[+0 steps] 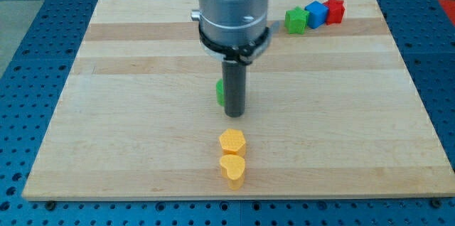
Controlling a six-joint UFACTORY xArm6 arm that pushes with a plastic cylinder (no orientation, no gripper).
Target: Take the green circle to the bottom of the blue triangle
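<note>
Yellow heart (233,170) nearest; rod upright, my tip (234,115) touching green circle (221,92); no fingers fitted.

Tip (234,114) just right of circle (220,92), above hexagon (232,141).

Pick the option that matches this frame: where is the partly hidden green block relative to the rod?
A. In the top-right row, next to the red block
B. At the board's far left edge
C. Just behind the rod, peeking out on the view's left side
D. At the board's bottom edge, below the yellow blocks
C: the green block shows only as a sliver at the rod's left edge, just above my tip; its shape is hidden.
</note>
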